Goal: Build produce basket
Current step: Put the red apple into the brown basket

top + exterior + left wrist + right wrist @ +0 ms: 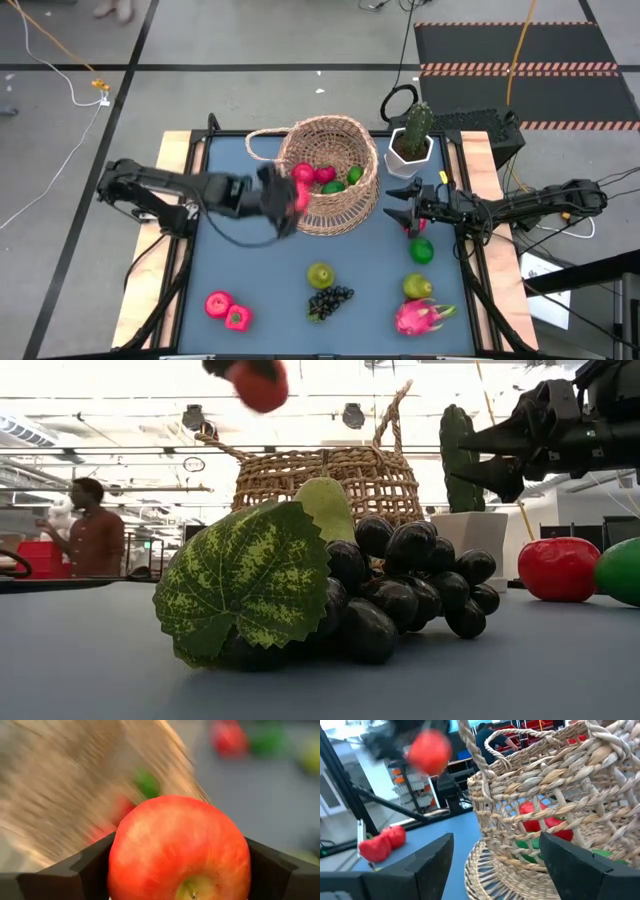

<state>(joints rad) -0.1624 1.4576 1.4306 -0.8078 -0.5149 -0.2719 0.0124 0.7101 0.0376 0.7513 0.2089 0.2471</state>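
Left gripper (290, 203) holds a red apple (177, 847) clamped between its fingers (82, 870), raised above the tabletop (260, 270) just beside the basket's near-left rim. Basket (335, 175) stands at the far middle of the tabletop, with red and green fruit inside. Right gripper (400, 208) sits at the basket's right side, fingers (427, 857) apart, nothing between them. Second apple (217, 304) and red bell pepper lie near the near-left corner. Pear (320, 274) and grape bunch (330, 299) at near middle. Lime (422, 250), another pear (417, 286) and dragon fruit (420, 316) toward the near-right corner. Potted cactus (414, 135) at the far-right edge.
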